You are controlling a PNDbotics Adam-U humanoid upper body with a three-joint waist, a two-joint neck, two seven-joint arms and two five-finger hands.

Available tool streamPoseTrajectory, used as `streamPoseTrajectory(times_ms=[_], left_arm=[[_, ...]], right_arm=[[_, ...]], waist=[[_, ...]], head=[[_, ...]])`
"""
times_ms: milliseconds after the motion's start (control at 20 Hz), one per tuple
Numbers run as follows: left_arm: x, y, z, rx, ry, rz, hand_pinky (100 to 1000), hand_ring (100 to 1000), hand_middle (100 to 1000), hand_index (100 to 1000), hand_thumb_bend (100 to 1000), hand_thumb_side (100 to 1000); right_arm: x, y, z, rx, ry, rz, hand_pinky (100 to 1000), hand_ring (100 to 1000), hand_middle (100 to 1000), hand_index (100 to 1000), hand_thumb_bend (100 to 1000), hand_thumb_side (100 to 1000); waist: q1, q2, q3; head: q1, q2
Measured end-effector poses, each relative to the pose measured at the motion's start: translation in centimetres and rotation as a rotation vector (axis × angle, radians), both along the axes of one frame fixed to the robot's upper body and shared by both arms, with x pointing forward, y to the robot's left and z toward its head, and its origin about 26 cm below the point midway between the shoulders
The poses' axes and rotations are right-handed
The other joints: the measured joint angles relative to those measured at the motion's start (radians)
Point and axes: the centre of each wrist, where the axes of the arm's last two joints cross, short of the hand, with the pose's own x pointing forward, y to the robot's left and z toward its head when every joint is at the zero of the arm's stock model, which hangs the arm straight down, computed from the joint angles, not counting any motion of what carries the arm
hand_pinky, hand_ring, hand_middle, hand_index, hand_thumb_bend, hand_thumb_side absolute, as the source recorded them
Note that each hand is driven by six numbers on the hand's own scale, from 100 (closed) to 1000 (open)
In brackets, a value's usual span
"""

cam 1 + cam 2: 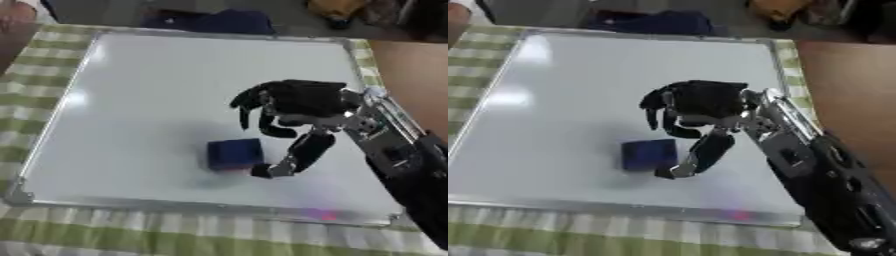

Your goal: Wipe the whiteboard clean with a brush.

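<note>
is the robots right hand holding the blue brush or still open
Open, not holding: the black right hand hovers over the white whiteboard, fingers hanging loosely, thumb beside the dark blue block-shaped brush.

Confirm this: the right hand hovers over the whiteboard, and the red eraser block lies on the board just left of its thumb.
Not quite: the block is dark blue, not red, as the left eye view shows. The rest holds: the right hand hovers over the whiteboard, and the block lies just left of its thumb.

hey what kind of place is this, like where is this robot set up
Probably an indoor test or demo setup rather than a classroom: a whiteboard lies flat on a table with a green checked cloth, a blue eraser block sits on it beside the robot's right hand, and clutter shows on the floor beyond.
</note>
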Motion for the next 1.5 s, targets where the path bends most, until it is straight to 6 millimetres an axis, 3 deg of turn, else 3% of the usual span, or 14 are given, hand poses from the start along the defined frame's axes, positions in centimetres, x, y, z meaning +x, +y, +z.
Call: streamPoseTrajectory(times_ms=[150, 300, 600, 950, 1500], left_arm=[[0.0, 0.0, 0.0, 0.0, 0.0, 0.0, 522, 547, 534, 412, 140, 1000], [0.0, 0.0, 0.0, 0.001, 0.001, -0.002, 522, 547, 534, 412, 140, 1000], [0.0, -0.2, 0.0, 0.005, 0.004, -0.01, 522, 546, 533, 411, 138, 1000], [0.1, -0.2, 0.1, 0.007, 0.005, -0.012, 522, 546, 534, 411, 138, 1000], [0.1, -0.3, 0.3, 0.009, -0.001, -0.017, 523, 547, 534, 408, 138, 1000]], right_arm=[[0.2, 0.0, -0.5, -0.015, -0.007, -0.02, 851, 879, 488, 100, 432, 608], [0.4, 0.2, -0.9, -0.02, -0.017, -0.026, 848, 873, 489, 100, 439, 606], [0.7, 0.4, -1.6, -0.009, -0.033, -0.041, 847, 874, 572, 100, 425, 600], [0.9, 0.5, -1.9, 0.018, -0.049, -0.058, 848, 891, 736, 100, 403, 605], [1.0, 0.4, -2.0, 0.007, -0.07, -0.109, 854, 919, 811, 100, 388, 606]], waist=[[-0.001, 0.002, 0.002], [-0.003, 0.002, 0.004], [-0.006, 0.008, 0.008], [-0.012, 0.013, 0.009], [-0.013, 0.016, 0.016]], head=[[-0.001, 0.0], [-0.003, 0.0], [-0.005, 0.0], [-0.005, 0.0], [-0.014, -0.006]])
